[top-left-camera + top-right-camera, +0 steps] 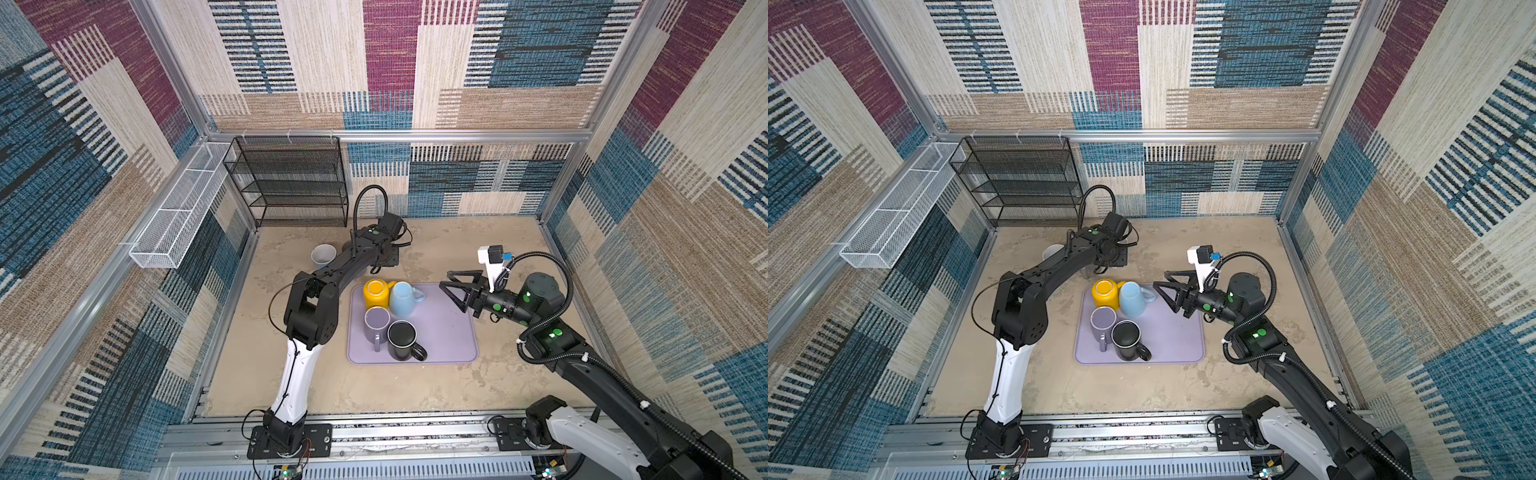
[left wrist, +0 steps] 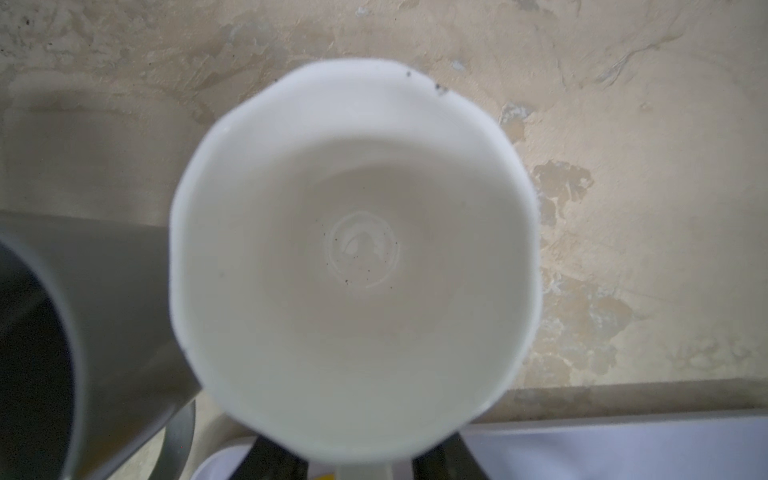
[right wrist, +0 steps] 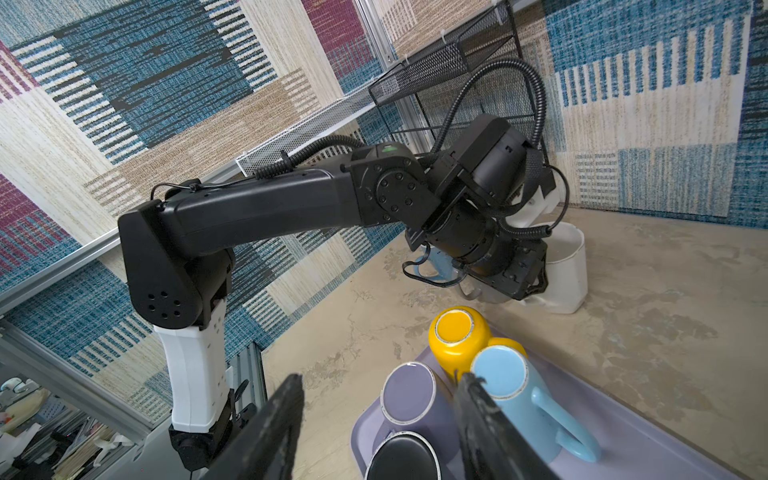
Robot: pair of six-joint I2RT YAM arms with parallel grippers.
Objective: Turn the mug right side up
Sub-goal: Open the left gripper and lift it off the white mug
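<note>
A white mug (image 2: 353, 257) stands mouth up on the table; the left wrist view looks straight down into it. My left gripper (image 2: 357, 461) is at its handle (image 2: 365, 471), one dark finger (image 2: 274, 459) on each side with small gaps, so it is open. In the right wrist view the same mug (image 3: 567, 266) stands upright behind the left gripper (image 3: 534, 286). The left wrist hides this mug in both top views. My right gripper (image 1: 445, 279) (image 1: 1160, 279) (image 3: 382, 380) hovers open and empty over the lavender tray (image 1: 449, 332), right of a light blue mug (image 1: 402, 298).
Yellow (image 1: 376, 293), light blue, purple (image 1: 377, 323) and black (image 1: 402, 340) mugs stand upside down on the tray. A grey mug (image 1: 323, 254) (image 2: 104, 311) stands upright left of the white one. A black wire rack (image 1: 291, 183) and a white mesh basket (image 1: 178, 216) are at the back left.
</note>
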